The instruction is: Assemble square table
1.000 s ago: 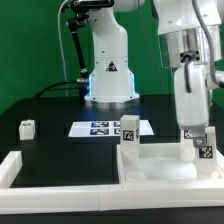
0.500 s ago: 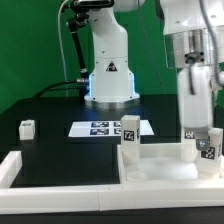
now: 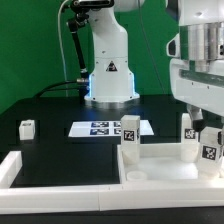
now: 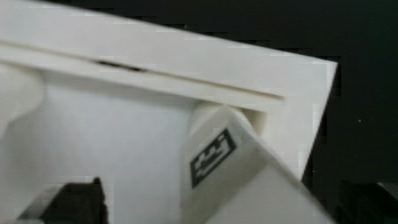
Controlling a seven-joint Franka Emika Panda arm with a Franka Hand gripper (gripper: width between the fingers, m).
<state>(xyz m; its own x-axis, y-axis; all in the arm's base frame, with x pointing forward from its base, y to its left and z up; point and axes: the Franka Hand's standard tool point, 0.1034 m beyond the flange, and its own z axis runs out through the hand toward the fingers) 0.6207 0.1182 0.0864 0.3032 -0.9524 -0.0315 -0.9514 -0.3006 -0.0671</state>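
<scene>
The pincer is hanging spread wide over the first leg. Its dark fingertips are standing clear on either side and pinching nothing, which suggests the leg is being left to stand alone. That leg is standing upright near a corner of the square panel, on the exterior view's right. Whether it is fully seated is not showing. The panel is lying flat on the bench, tucked against the white border bars, probably to stop it sliding while legs are going in. A second leg is standing upright on the panel toward the exterior view's left. A loose leg block is waiting on the bench, well apart, likely next.
</scene>
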